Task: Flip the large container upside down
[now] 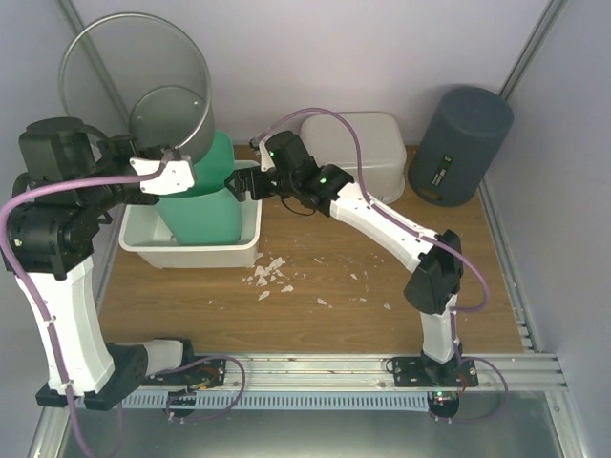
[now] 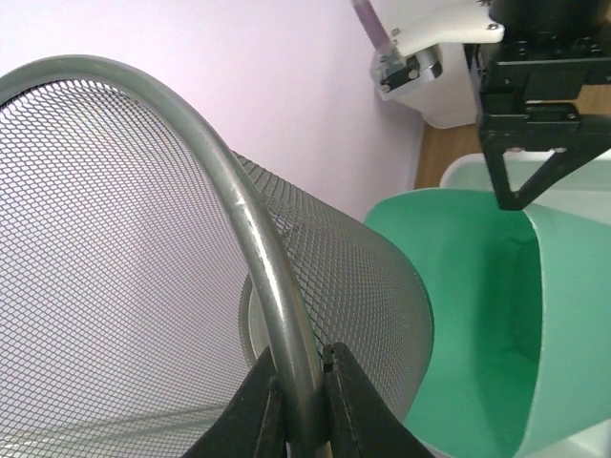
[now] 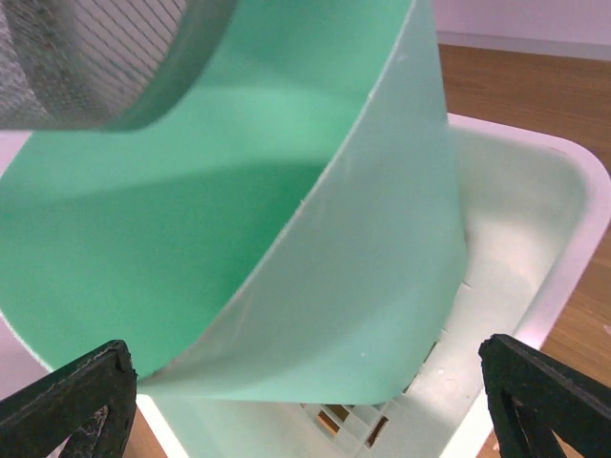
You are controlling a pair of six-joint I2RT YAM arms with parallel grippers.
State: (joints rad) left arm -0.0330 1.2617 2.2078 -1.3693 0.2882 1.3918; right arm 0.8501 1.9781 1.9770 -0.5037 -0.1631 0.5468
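Observation:
The large container, a silver wire-mesh bin (image 1: 124,72), hangs tilted in the air at the back left, its open mouth facing up toward the top camera. My left gripper (image 1: 174,155) is shut on its rim; in the left wrist view the fingers (image 2: 304,386) pinch the round rim tube of the mesh bin (image 2: 115,239). The bin's base sits over the mouth of a green bin (image 1: 205,205) that stands in a white tub (image 1: 191,256). My right gripper (image 1: 239,183) is open beside the green bin's rim (image 3: 286,239), jaws wide (image 3: 310,405), holding nothing.
An upturned white tub (image 1: 358,143) and a dark grey cylinder bin (image 1: 461,143) stand at the back right. White scraps (image 1: 272,272) lie on the wooden table in front of the tub. Metal frame posts run along both sides.

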